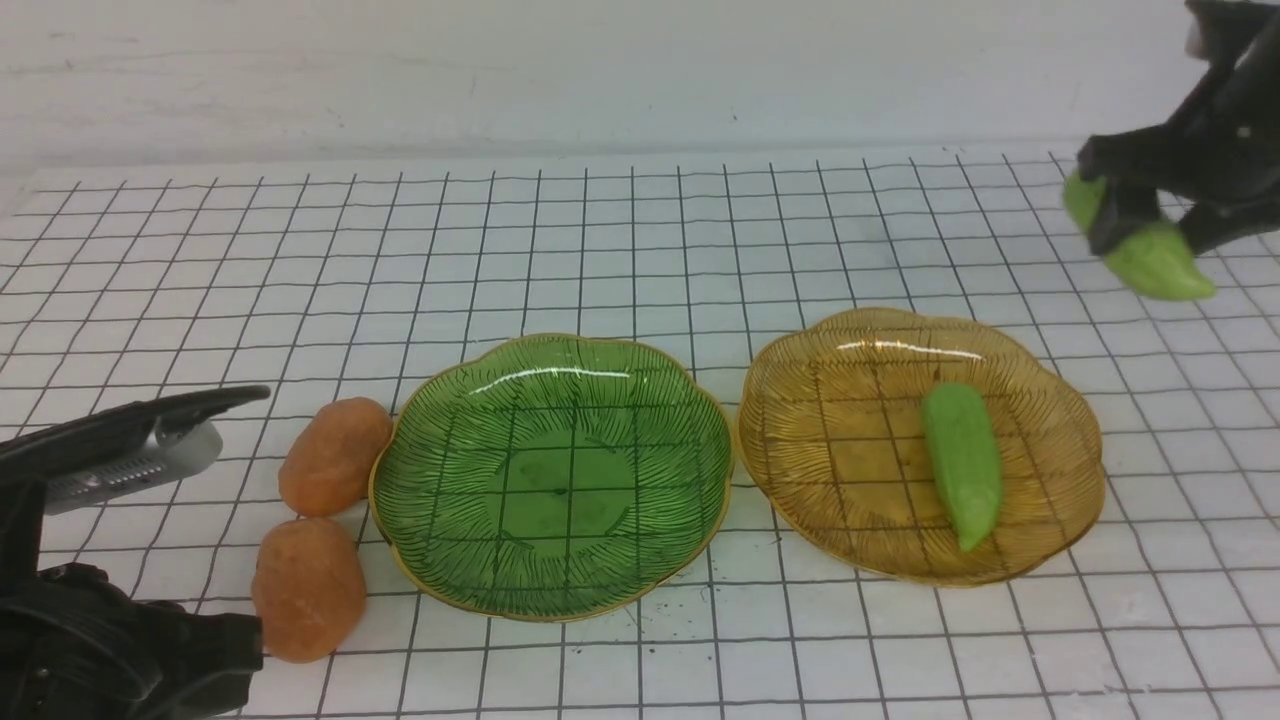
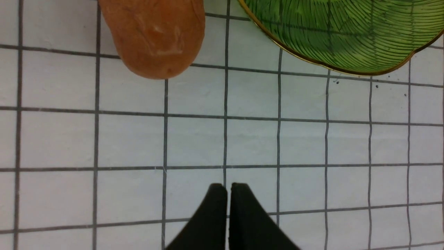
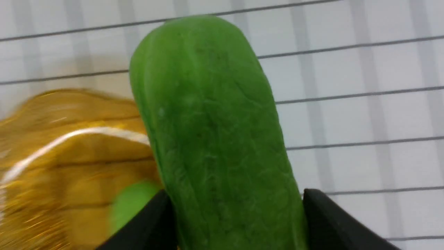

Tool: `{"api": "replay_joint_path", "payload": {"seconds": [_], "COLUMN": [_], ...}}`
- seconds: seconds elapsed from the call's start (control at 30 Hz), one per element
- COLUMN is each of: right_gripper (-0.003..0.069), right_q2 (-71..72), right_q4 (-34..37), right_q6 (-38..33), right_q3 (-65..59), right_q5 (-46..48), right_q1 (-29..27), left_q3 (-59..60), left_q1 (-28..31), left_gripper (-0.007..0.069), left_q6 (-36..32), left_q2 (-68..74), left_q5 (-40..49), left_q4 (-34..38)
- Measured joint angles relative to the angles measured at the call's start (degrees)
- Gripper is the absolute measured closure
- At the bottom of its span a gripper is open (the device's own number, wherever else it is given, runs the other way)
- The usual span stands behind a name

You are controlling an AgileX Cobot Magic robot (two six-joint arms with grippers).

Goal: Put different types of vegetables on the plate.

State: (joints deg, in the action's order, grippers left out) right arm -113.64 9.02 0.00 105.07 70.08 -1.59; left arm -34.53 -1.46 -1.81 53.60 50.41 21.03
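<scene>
**A green gourd (image 1: pixel 1160 268) held in the right gripper (image 1: pixel 1157 225)**

The right gripper clamps the green gourd at two o'clock from the amber plate (image 1: pixel 800 470), where a second gourd (image 1: pixel 962 460) lies. By the green plate (image 1: pixel 420 560), the far potato (image 1: pixel 333 455) sits at nine o'clock and the near potato (image 1: pixel 307 588) at eight. The left gripper (image 2: pixel 227 189) is closed and empty

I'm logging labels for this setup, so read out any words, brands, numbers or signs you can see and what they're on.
None: no words, numbers, brands or signs are readable in any view.
The green plate, the amber plate, the gourd on it, the lifted gourd and both potatoes are unmarked.
The table sheet shows only grid lines.
</scene>
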Motion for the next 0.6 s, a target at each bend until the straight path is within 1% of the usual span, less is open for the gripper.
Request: {"api": "replay_joint_path", "payload": {"seconds": [0.03,0.07,0.13,0.17,0.23,0.33,0.4,0.43,0.57,0.6], "right_gripper": [0.0242,0.0242,0.0242,0.0242,0.0242,0.0242,0.0242,0.0242,0.024,0.0228], "right_q2": [1.0,1.2,1.2,1.1,0.9,0.3,0.3,0.3,0.3,0.3], "right_q4": [4.9,7.6,9.3,10.7,10.4,5.4,1.1,0.2,-6.3,-7.6], "right_q6": [-2.2,-3.6,-4.3,-5.2,-5.5,-4.9,-3.0,-2.8,0.9,2.3], "right_q3": [-3.1,-5.4,-7.4,-10.2,-12.6,-14.2,-14.2,-14.2,-14.2,-14.2], "right_q5": [0.1,0.3,0.3,0.3,0.3,0.4,0.3,0.3,0.3,0.3], "right_q1": [0.9,1.9,3.0,5.0,7.7,13.1,16.6,16.9,21.1,22.0], "left_q3": [0.0,0.0,0.0,0.0,0.0,0.0,0.0,0.0,0.0,0.0], "left_q1": [0.0,0.0,0.0,0.0,0.0,0.0,0.0,0.0,0.0,0.0], "left_gripper": [0.0628,0.0628,0.0628,0.0628,0.0626,0.061,0.0596,0.0593,0.0552,0.054], "left_q6": [-0.5,-0.6,-0.8,-0.9,-0.9,-0.9,-0.9,-0.9,-0.9,-0.9], "left_q2": [0.0,0.0,0.0,0.0,0.0,0.0,0.0,0.0,0.0,0.0], "left_q5": [0.3,0.6,0.6,0.6,0.6,0.6,0.6,0.6,0.6,0.6], "left_q4": [-0.2,-0.3,-0.3,-0.3,-0.4,-0.4,-0.4,-0.4,-0.4,-0.4]}}
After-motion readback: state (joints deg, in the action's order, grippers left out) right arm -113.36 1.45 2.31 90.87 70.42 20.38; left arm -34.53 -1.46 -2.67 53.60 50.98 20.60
